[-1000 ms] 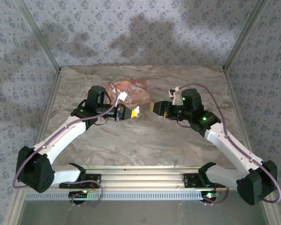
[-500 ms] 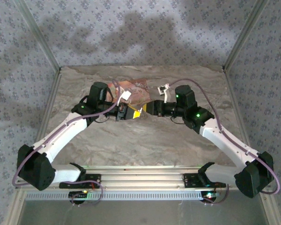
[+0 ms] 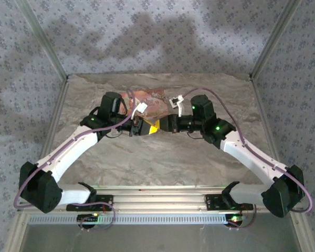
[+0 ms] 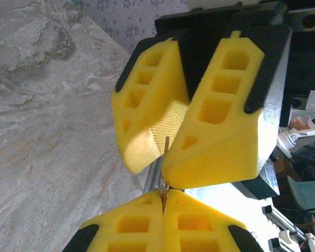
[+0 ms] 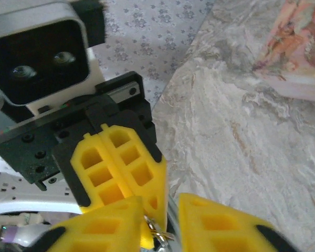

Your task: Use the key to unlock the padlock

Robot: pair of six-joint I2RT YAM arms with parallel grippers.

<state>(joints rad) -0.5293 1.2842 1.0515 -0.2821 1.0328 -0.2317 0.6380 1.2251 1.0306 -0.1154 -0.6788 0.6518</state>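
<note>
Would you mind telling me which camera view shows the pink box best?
The top external view: the pink box shows most of its printed top there, though small. The right wrist view catches just one corner, closer up.

Dim, soft light from above leaves the overhead view grainy, with broad blurred shadows on the patterned wall (image 3: 147,31), while in the wrist views the close yellow fingers (image 4: 220,131) look soft, the table (image 4: 42,131) sharper, and white glare burns out patches near the lower edges.

Grey floral-patterned walls (image 3: 147,42), blotched with soft shadows, enclose a marbled beige table (image 3: 147,163); metal posts (image 3: 42,38) rise from its far corners.
</note>
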